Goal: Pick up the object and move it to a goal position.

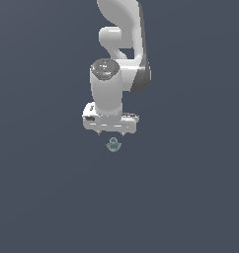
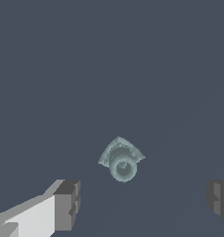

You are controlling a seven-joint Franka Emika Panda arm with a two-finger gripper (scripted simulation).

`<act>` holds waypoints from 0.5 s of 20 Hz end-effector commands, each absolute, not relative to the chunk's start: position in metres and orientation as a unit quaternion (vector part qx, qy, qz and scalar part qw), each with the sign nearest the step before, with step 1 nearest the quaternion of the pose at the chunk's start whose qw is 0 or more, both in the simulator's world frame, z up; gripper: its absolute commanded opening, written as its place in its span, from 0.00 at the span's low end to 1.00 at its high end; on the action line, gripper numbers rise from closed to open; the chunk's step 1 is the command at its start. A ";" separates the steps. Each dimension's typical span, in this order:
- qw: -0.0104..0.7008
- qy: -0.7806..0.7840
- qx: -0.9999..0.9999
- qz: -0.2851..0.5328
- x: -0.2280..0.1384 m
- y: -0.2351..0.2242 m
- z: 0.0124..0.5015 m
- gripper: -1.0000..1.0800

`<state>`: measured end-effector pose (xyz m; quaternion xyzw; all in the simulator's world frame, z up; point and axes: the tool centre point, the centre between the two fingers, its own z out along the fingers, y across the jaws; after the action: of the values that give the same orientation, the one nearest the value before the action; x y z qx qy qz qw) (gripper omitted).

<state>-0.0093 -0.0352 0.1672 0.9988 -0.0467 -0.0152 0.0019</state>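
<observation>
Grey pads (image 2: 67, 203) of my pincer (image 2: 144, 203) sit closest to the wrist lens, spread wide with nothing between them. Beyond them the object (image 2: 121, 161) lies on the floor (image 2: 49, 69), roughly between the two fingers (in the exterior view it shows just below my pincer (image 1: 110, 133)). I judge I'm in the approach step: next I should descend straight, then close. Around me is only plain dark grey-blue ground, with no goal marker visible.

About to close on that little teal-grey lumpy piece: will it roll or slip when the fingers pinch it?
The teal-grey object has a rounded, ring-like end, so it may roll if nudged off-centre. Its lumpy, uneven outline probably gives the pads poor flat contact, so it could twist or squirt out. It looks far smaller than the open gripper, so it likely weighs little.
</observation>
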 end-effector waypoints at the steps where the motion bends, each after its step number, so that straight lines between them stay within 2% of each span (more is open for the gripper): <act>1: 0.002 -0.047 0.999 -0.015 -0.009 -0.035 0.167 0.96; 10: -0.006 -0.086 0.996 -0.005 -0.008 -0.061 0.176 0.96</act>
<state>-0.0085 -0.0569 0.1749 0.9967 -0.0806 -0.0067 -0.0048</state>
